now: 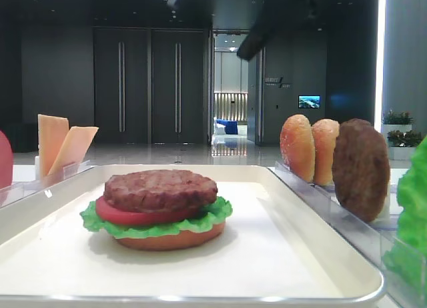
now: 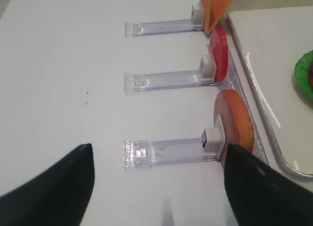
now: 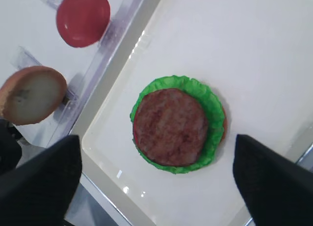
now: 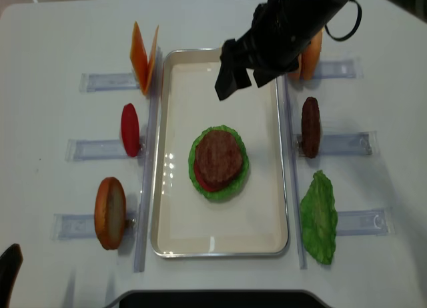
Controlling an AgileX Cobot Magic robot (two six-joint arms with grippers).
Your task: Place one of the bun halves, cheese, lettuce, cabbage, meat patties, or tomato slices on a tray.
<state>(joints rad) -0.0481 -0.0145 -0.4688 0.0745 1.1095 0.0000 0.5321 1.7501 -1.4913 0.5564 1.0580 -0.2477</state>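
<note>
Where the overhead view's near edge begins, a sliver of the left gripper (image 4: 8,268) shows at bottom left; in its wrist view both fingers (image 2: 54,187) stand wide apart w/ nothing between, hovering over bare white surface (image 2: 63,64) and the near clear rack (image 2: 166,153). Just beyond, a bun half (image 4: 110,213) stands on edge in that rack, left of the tray (image 4: 175,228). Opp. side, right of tray, a spare lettuce leaf (image 4: 319,218) leans in its rack.

Mid tray: the stack. Bottom bun (image 1: 167,239), lettuce (image 1: 160,225) w/ frilly rim poking out all round, tomato slice (image 1: 130,213), then meat patty (image 4: 218,155) on top, seated flat, approx. centred. Rest of tray floor bare.

Level w/ stack: a tomato slice (image 4: 130,129) upright in left rack; a second patty (image 4: 310,127) upright in right rack, both outside the tray rim.

Further back: the right gripper (image 4: 257,68) hangs above tray's far end, off the stack, partly hiding the far rim and the 2 upright bun halves (image 4: 307,55) at far right. Its wrist view shows fingers (image 3: 274,182) spread either side of the patty from above, holding nothing. Far left: cheese slices (image 4: 145,57) upright, leaning together beside tray corner.
</note>
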